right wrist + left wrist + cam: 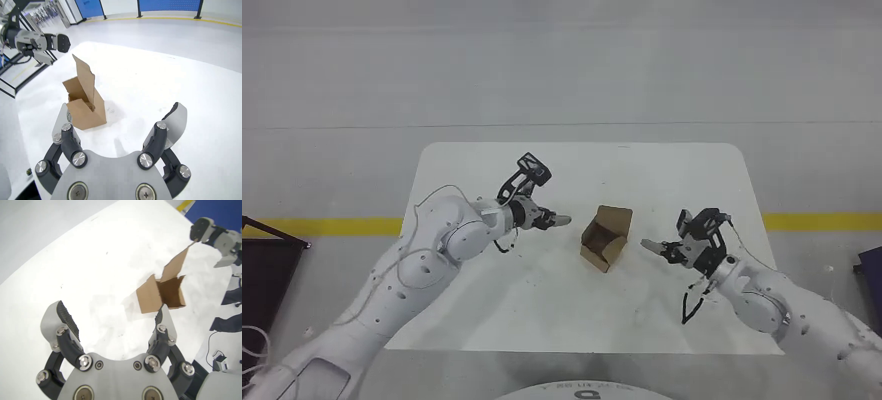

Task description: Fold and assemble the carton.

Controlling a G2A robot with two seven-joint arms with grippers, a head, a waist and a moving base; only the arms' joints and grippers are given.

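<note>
In the top view, a small brown cardboard carton is being kept upright, top flaps open, near the middle of the white rounded table, between the left gripper and the right gripper and touched by neither. In the left wrist view, the left gripper is being held spread and empty, with the carton just beyond it. In the right wrist view, the right gripper is likewise being held apart and empty beside the carton.

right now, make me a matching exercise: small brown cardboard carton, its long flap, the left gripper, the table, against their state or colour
1 small brown cardboard carton
2 its longest flap
3 grey two-fingered left gripper
4 round-cornered table

a white
b fingers apart, gripping nothing
c sticking up, unfolded
d standing on the table, top unclosed

Pairs: 1-d, 2-c, 3-b, 4-a
</note>
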